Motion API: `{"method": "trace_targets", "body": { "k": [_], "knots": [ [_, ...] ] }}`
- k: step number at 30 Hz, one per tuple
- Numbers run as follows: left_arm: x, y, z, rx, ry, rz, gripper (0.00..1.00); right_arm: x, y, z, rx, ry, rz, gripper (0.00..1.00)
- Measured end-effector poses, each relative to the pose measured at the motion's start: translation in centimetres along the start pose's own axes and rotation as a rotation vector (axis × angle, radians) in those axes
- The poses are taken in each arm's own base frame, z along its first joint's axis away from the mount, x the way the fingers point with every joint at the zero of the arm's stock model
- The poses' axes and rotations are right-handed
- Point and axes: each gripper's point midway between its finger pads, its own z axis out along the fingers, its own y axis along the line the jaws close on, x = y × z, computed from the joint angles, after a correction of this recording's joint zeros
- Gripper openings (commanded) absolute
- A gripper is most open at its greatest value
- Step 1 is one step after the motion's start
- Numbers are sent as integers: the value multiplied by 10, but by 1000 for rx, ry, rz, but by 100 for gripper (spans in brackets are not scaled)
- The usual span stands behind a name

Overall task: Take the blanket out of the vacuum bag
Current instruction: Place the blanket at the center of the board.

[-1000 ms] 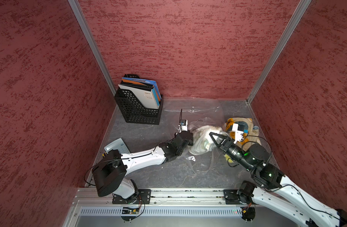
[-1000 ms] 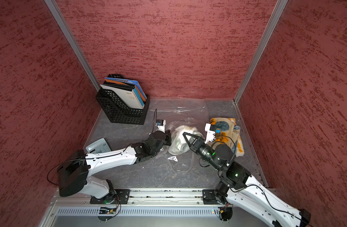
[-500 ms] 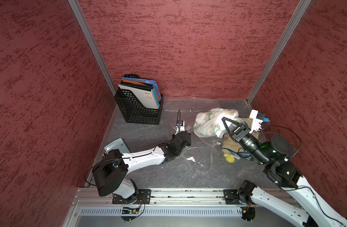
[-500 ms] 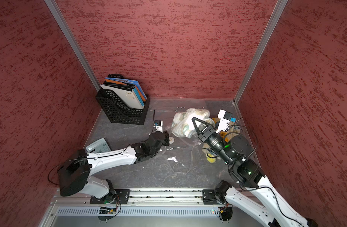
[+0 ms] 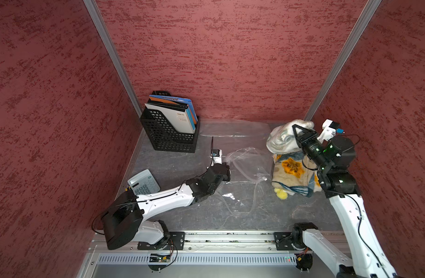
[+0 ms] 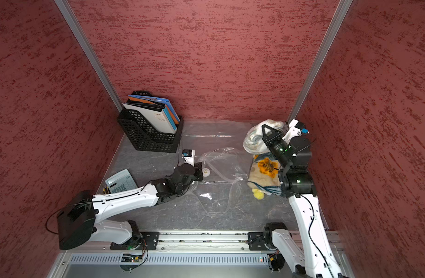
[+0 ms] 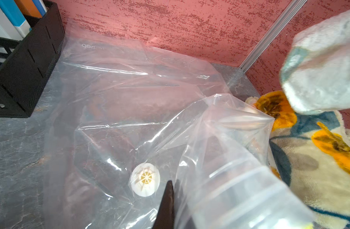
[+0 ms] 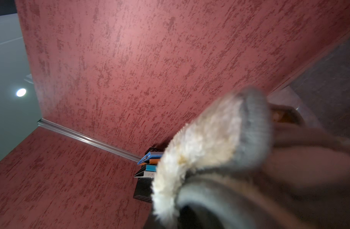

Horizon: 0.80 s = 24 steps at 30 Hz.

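Note:
The blanket (image 5: 291,173), white fleece with pale grey-green, is out of the vacuum bag and hangs in a raised bunch (image 6: 253,140) at the right. My right gripper (image 5: 295,128) is shut on that bunch, high in the back right corner. In the right wrist view the fleece (image 8: 209,138) hides the jaws. The vacuum bag (image 5: 245,163), clear crinkly plastic, lies slack mid-table. My left gripper (image 6: 200,172) is shut on a fold of the bag (image 7: 130,95) beside its round white valve (image 7: 145,179).
A black file rack (image 5: 170,130) with folders stands at the back left. A grey calculator (image 5: 144,184) lies by the left wall. Something small and yellow (image 5: 281,193) pokes out under a separate orange-flowered blanket folded on the table at the right. Red walls close three sides, and the arms' rail (image 5: 218,237) runs along the front.
My right gripper has pulled the blanket out of the bag, carrying it up and towards the back right corner. The bag has collapsed flat. The left gripper has kept its hold, shifting only slightly.

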Motion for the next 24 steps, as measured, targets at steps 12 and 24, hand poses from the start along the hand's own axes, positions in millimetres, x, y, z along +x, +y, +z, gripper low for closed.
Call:
{"method": "trace_targets", "body": {
  "k": [12,24],
  "knots": [
    [3,-2,0,28,18,8,0,-74,21,-15,-14,-168,-151,0],
    [7,-2,1,52,33,21,0,-89,-44,3,88,-151,-143,0]
  ]
}}
